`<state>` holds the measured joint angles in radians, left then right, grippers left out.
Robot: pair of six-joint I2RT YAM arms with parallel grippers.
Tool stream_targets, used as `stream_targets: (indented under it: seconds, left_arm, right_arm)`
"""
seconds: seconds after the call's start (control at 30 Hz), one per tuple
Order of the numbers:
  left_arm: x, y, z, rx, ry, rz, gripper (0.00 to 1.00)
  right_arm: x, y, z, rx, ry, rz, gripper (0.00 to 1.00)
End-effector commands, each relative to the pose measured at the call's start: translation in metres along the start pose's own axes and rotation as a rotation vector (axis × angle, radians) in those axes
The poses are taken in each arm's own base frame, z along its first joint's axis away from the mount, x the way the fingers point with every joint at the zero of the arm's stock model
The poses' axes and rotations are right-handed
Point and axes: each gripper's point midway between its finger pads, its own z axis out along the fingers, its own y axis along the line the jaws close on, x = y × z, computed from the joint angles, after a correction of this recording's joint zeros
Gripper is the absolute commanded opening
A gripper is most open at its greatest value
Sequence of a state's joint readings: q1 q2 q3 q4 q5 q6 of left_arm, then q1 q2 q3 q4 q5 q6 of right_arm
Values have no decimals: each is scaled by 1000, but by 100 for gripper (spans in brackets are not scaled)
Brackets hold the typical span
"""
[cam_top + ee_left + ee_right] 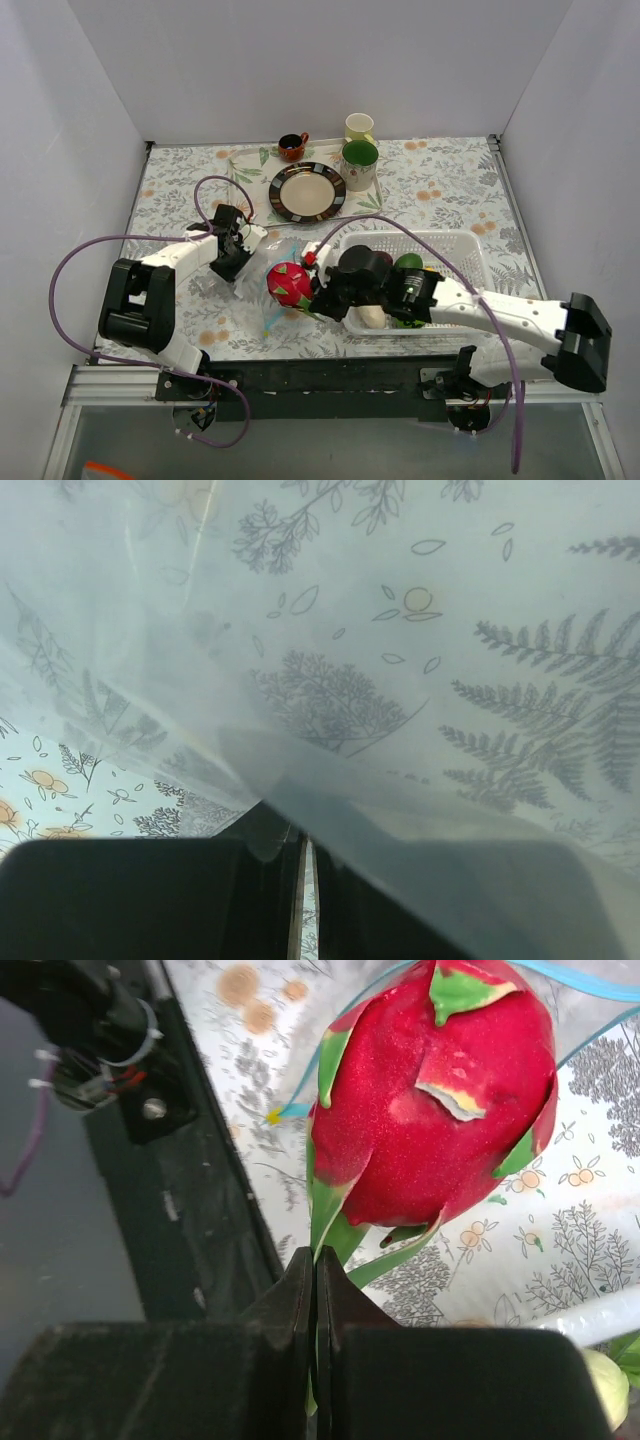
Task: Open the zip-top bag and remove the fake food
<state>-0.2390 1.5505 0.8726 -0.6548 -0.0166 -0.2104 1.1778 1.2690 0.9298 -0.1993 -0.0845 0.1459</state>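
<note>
The clear zip-top bag (262, 262) lies on the floral cloth between my grippers; its light blue zip strip (590, 980) curves round behind the fruit. My left gripper (236, 250) is shut on the bag's far-left edge, and in the left wrist view the bag's film (400, 680) drapes over my nearly closed fingers (250, 890). My right gripper (318, 298) is shut on a green leaf of a red-magenta toy dragon fruit (289, 283), which it holds at the bag's mouth. The right wrist view shows the fruit (440, 1100) just beyond the gripper (316, 1270).
A white perforated basket (465, 245) at the right holds a green toy (407, 262) and a pale toy (372, 317). At the back stand a dark-rimmed plate (307, 191), a green-lined mug (360, 163), a cream cup (360, 125) and a brown cup (292, 146). The table's black front edge (180, 1210) is near.
</note>
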Motion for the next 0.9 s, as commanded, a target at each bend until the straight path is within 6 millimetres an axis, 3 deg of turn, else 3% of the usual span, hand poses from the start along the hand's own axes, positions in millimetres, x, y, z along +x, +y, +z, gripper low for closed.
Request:
stream_targets:
  seconds: [0.0,0.03,0.13,0.17,0.23,0.27,0.33,0.4,0.47,0.63,0.77,0.83,0.87]
  left_arm:
    - [-9,2,-3,6,-21,-13,0]
    - [-9,2,-3,6,-21,-15,0]
    - [-10,3,-4,5,-22,-16,0]
    - [-11,3,-5,4,-21,-16,0]
    - [-11,3,-5,5,-22,-18,0]
    - [-13,4,-7,4,-25,-19,0]
    - [-15,4,-8,4,-26,-21,0]
    - [-22,-2,-12,42,-53,-28,0]
    - [-29,-2,-17,51,-75,-40,0]
    - [-49,-10,-34,112,-147,-61,0]
    - [-63,-13,-49,137,-194,-68,0]
    - [-68,-13,-55,140,-209,-70,0]
    - [-70,-14,-59,145,-222,-71,0]
  right_arm:
    - [-45,33,-54,-153,-251,-22,1]
    - [-52,33,-62,-158,-296,-27,1]
    - [-63,7,-90,-13,-382,6,1]
    - [-62,-19,-97,129,-396,44,1]
    - [-65,-44,-119,281,-443,83,1]
    - [-56,-73,-133,448,-438,119,1]
    - [-38,-110,-154,694,-429,208,1]
    - [-7,-130,-164,841,-346,264,1]
    - [12,-143,-173,953,-344,349,1]
    - [88,-155,-201,1195,-211,553,1]
    - [118,-154,-198,1222,-171,639,1]
    - [121,-153,-192,1208,-169,659,1]
    - [125,-153,-188,1205,-158,655,20]
